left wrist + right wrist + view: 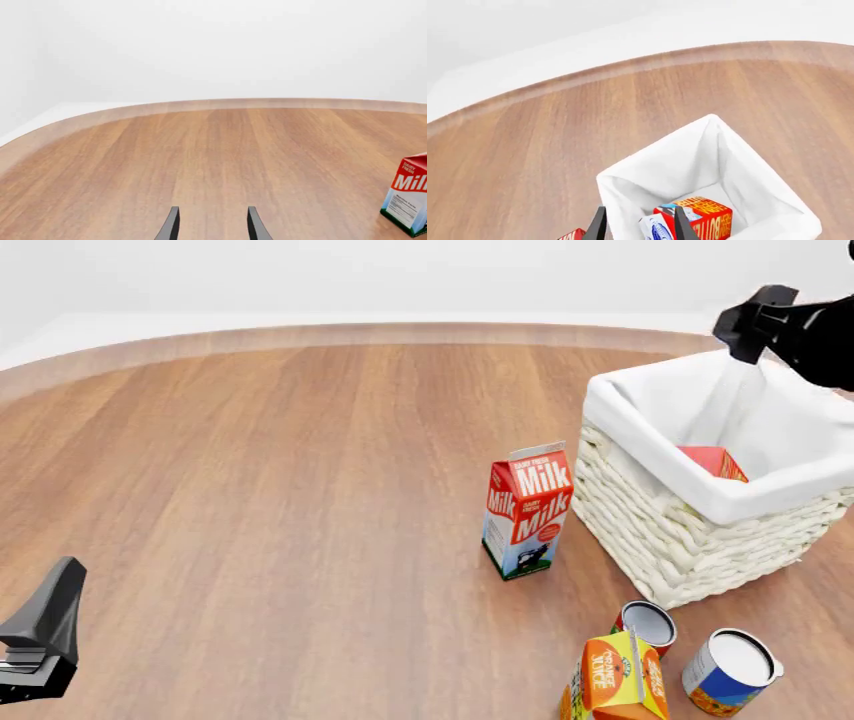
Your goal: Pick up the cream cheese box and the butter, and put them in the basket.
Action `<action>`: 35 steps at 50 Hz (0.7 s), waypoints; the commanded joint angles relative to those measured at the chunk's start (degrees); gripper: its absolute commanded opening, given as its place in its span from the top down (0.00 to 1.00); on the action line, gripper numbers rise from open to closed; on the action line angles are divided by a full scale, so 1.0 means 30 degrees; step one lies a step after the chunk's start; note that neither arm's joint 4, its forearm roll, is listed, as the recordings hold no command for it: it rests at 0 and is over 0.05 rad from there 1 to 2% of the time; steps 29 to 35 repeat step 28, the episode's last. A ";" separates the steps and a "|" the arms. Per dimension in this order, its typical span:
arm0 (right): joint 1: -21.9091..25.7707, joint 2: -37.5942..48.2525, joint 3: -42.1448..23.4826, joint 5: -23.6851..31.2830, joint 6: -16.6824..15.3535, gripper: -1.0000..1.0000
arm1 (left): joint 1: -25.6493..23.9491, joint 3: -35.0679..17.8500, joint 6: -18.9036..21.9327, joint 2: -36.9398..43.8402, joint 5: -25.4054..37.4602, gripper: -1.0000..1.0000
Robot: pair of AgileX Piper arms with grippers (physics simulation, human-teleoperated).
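Note:
The basket stands at the right of the table, and its white liner also shows in the right wrist view. The butter lies inside it, and its red-orange corner shows in the front view. The cream cheese box, white with blue markings, lies beside the butter in the basket; the basket wall hides it in the front view. My right gripper is open and empty, raised above the basket's far side. My left gripper is open and empty, low at the table's near left.
A red-white milk carton stands just left of the basket and shows in the left wrist view. An orange juice carton and two cans stand in front of the basket. The table's curved far edge runs behind.

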 commanded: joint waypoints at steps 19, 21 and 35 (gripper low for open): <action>0.6664 -0.5065 -0.4157 0.4214 -0.1195 0.00 | 0.0000 0.0000 0.0000 0.0000 0.0000 0.00; 0.6891 -0.5007 -0.3991 0.3942 -0.1239 0.00 | 0.0000 0.0000 0.0000 0.0000 0.0000 0.00; 0.7995 -0.3757 -0.3023 0.1733 -0.0484 0.00 | 0.0000 0.0000 0.0000 0.0000 0.0000 0.00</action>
